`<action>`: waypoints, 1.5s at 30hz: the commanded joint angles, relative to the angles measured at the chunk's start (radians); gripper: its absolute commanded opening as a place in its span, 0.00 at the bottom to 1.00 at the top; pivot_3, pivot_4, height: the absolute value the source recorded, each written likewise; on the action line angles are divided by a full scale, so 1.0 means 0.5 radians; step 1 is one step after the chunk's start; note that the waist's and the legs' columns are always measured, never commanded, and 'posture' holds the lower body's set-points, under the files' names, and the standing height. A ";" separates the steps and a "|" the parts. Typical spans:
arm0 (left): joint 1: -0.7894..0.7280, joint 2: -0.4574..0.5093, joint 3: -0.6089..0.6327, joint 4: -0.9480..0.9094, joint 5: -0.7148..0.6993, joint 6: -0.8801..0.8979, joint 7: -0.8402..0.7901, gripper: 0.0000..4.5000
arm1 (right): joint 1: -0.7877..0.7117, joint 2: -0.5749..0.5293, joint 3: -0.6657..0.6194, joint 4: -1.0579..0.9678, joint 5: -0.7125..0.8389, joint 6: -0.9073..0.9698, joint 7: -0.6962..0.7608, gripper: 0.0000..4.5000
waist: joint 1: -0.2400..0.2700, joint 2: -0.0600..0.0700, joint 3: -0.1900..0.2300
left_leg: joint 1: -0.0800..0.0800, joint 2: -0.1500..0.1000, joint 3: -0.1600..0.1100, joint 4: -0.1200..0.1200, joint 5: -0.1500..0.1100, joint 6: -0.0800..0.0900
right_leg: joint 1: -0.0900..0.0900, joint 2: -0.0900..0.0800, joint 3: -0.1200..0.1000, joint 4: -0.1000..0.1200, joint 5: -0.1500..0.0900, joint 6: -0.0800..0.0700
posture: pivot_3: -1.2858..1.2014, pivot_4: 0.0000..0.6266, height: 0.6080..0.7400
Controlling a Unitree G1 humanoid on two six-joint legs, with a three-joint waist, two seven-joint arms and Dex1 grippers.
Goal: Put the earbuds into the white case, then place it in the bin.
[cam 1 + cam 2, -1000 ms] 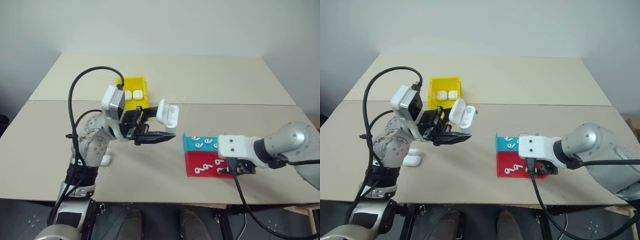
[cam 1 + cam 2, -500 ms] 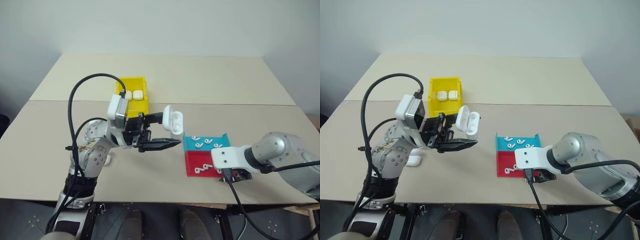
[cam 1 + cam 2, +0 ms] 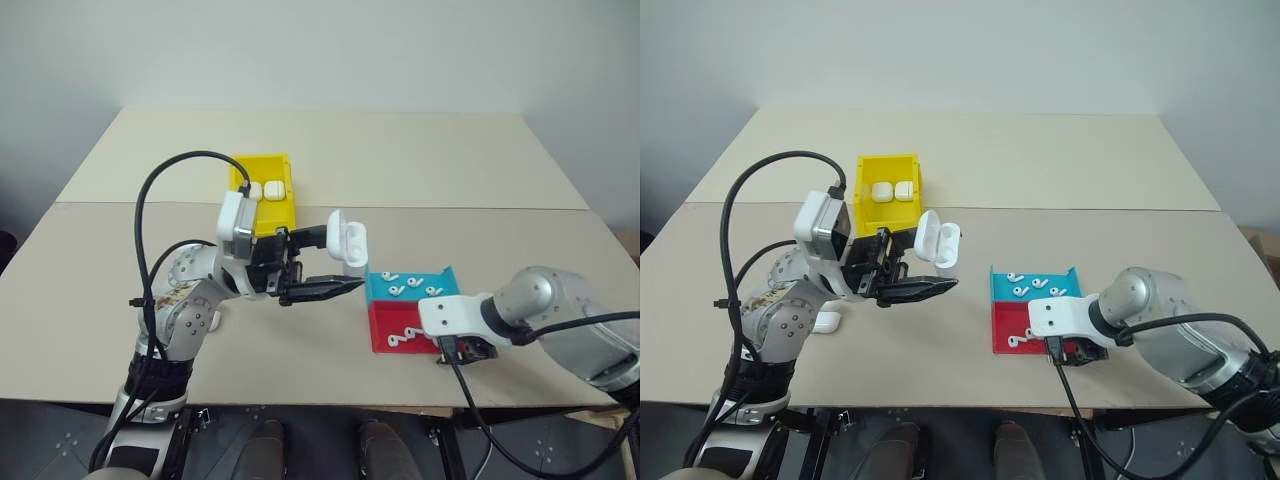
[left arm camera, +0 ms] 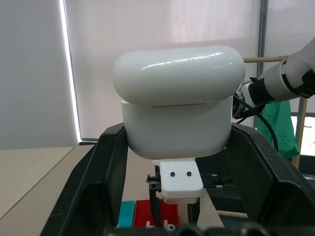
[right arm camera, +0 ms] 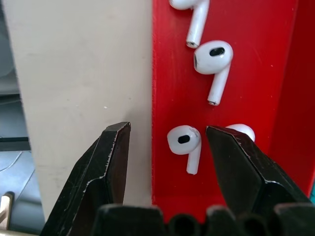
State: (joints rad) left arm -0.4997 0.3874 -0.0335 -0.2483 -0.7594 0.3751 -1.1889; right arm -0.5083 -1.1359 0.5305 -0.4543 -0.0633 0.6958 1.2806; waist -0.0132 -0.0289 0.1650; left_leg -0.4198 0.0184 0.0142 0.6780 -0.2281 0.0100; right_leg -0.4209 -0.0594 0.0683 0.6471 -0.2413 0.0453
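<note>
Left tool (image 4: 177, 147) clamps a glossy white rounded earbud case (image 4: 178, 103) between its black fingers (image 4: 96, 182), lid hinged up. Beyond it: blue-and-red shallow tray (image 4: 147, 214) on the beige tabletop (image 4: 29, 196), white right arm (image 4: 288, 78), window blind (image 4: 162, 29).

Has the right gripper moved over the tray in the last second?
Yes. The right gripper has drawn back toward the near edge of the tray, uncovering the earbuds in its blue half.

silver-grey arms (image 3: 560, 320) — white wrist blocks, black fingers (image 5: 106, 167) — black cables.
</note>
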 commanded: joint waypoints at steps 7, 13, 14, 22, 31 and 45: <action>-0.007 0.015 0.045 -0.119 -0.092 0.017 0.027 0.61 | 0.023 -0.002 -0.049 0.048 -0.065 -0.108 0.041 0.65 | 0.000 0.000 0.000 | 0.002 0.000 -0.001 0.000 0.000 0.000 | 0.003 0.000 0.000 0.000 0.000 0.000 | 0.52 0.24 1.00; 0.013 0.019 0.050 -0.152 -0.115 0.039 0.053 0.61 | 0.053 0.012 -0.052 0.099 -0.109 -0.176 0.047 0.65 | 0.000 0.000 0.000 | 0.003 0.000 0.000 0.000 0.000 0.000 | 0.004 0.000 0.000 0.000 0.000 0.000 | 0.52 0.24 1.00; 0.017 0.021 0.051 -0.162 -0.119 0.043 0.057 0.61 | 0.058 0.017 -0.055 0.107 -0.117 -0.187 0.041 0.65 | 0.000 0.000 0.000 | 0.003 0.000 -0.001 0.000 0.000 0.000 | 0.004 0.000 0.000 0.000 0.000 0.000 | 0.52 0.24 1.00; 0.008 0.037 0.057 -0.182 -0.142 0.062 0.072 0.61 | 0.099 0.058 -0.084 0.125 -0.151 -0.243 0.034 0.30 | -0.005 0.000 0.000 | 0.011 0.000 0.000 0.000 0.000 0.000 | 0.012 0.001 -0.001 -0.001 0.000 0.000 | 0.52 0.24 1.00; 0.006 0.051 0.060 -0.209 -0.170 0.088 0.091 0.61 | 0.132 0.081 -0.138 0.109 -0.142 -0.223 0.041 0.14 | -0.005 0.000 0.000 | 0.032 0.001 0.001 -0.002 -0.001 0.000 | 0.036 0.001 -0.003 -0.008 -0.001 0.001 | 0.52 0.24 1.00; -0.074 0.055 0.074 -0.095 -0.180 0.101 0.077 0.61 | 0.260 0.664 -1.602 -0.027 1.166 0.063 -0.184 0.14 | 0.004 -0.001 0.000 | 0.027 0.000 -0.007 -0.004 -0.002 0.002 | 0.034 0.000 -0.006 -0.010 -0.001 0.001 | 0.52 0.24 1.00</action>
State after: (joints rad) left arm -0.5121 0.4171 -0.0053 -0.2903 -0.8352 0.4227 -1.1498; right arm -0.3617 -0.8297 -0.1679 -0.4481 0.4370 0.7068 1.2515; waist -0.0112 -0.0292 0.1652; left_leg -0.4065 0.0183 0.0106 0.6762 -0.2290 0.0110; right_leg -0.4036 -0.0595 0.0650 0.6417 -0.2418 0.0458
